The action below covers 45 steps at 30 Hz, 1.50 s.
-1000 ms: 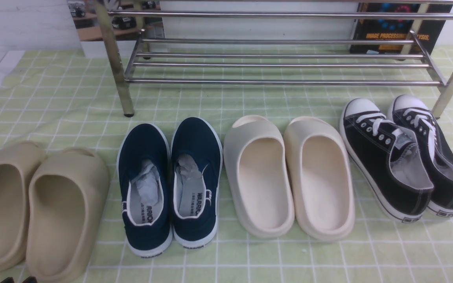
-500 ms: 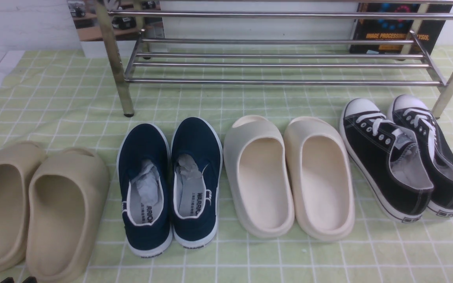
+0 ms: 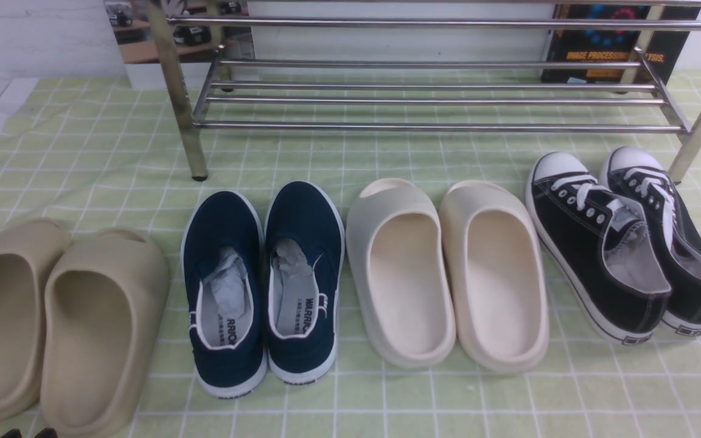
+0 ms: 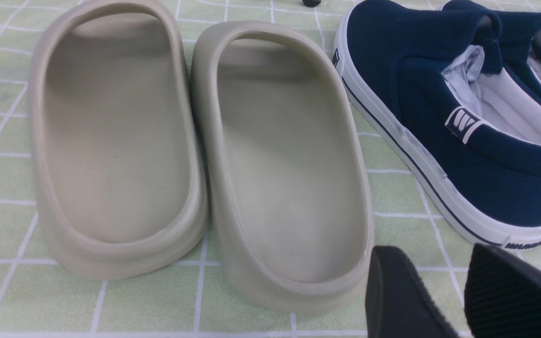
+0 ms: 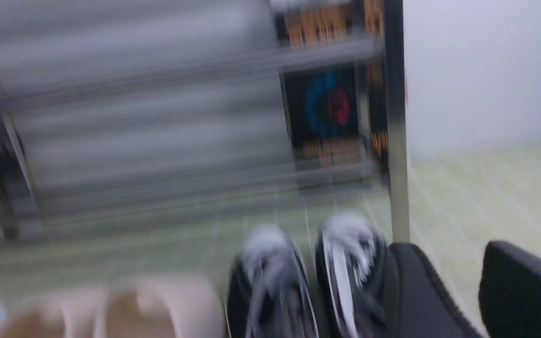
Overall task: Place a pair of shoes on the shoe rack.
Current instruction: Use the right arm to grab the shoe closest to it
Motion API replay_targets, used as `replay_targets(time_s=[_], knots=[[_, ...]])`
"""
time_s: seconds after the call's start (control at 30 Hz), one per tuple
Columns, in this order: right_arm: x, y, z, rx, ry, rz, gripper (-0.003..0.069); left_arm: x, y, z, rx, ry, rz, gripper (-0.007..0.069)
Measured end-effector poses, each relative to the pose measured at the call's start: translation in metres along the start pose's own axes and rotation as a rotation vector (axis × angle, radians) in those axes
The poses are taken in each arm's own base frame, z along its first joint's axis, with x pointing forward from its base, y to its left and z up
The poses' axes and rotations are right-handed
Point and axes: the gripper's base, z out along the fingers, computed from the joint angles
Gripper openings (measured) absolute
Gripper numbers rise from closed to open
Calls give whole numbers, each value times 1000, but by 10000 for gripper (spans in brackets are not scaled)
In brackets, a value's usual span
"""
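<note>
The two black canvas sneakers (image 3: 594, 243) (image 3: 673, 237) with white laces and toe caps stand side by side on the cloth at the right, toes toward the chrome shoe rack (image 3: 435, 128) at the back. Its bars hold nothing. In the blurred right wrist view the sneakers (image 5: 270, 291) lie just ahead of my right gripper (image 5: 463, 295), which is open and empty beside the rack's leg (image 5: 395, 141). My left gripper (image 4: 444, 300) is open and empty, low in front of the tan slides; only its tips (image 3: 28, 433) show in the front view.
Left of the sneakers stand cream slides (image 3: 448, 274), navy slip-ons (image 3: 262, 280) and tan slides (image 3: 52, 322), all in one row on a green checked cloth (image 3: 113, 152). A dark printed box (image 3: 606, 48) stands behind the rack.
</note>
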Motion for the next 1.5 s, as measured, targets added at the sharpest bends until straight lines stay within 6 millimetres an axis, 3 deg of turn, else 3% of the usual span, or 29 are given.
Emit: replay_targets(time_s=[0.17,0.27,0.33,0.47,0.53,0.57,0.6,0.67,0.7,0.77,0.8,0.83,0.87,0.97,1.03,1.07,1.17,1.2,1.37,1.5], knots=[[-29,5,-5,-62,-319,15,238,0,0,0,0,0,0,240],[-33,6,-6,-70,-354,15,221,0,0,0,0,0,0,240],[-50,10,-2,-69,-350,8,152,0,0,0,0,0,0,240],[-92,19,19,-46,-263,-55,8,0,0,0,0,0,0,240],[-101,21,28,-34,-207,-88,0,0,0,0,0,0,0,240],[-115,24,49,-17,-105,-131,0,0,0,0,0,0,0,240],[-116,24,51,-15,-92,-140,1,0,0,0,0,0,0,240],[-121,25,85,7,101,-188,6,0,0,0,0,0,0,240],[-120,25,91,11,141,-190,7,0,0,0,0,0,0,240],[-108,23,126,39,424,-186,8,0,0,0,0,0,0,240],[-104,23,132,43,476,-180,8,0,0,0,0,0,0,240],[-88,21,154,59,712,-149,10,0,0,0,0,0,0,240],[-76,21,169,59,843,-131,12,0,0,0,0,0,0,240],[-53,28,189,23,1061,-107,21,0,0,0,0,0,0,240],[-32,39,204,-32,1221,-112,47,0,0,0,0,0,0,240],[-11,54,219,-94,1331,-141,96,0,0,0,0,0,0,240],[18,70,240,-139,1438,-192,218,0,0,0,0,0,0,240],[20,72,241,-143,1445,-195,228,0,0,0,0,0,0,240],[66,80,270,-121,1540,-218,471,0,0,0,0,0,0,240],[92,75,276,-66,1583,-219,512,0,0,0,0,0,0,240]])
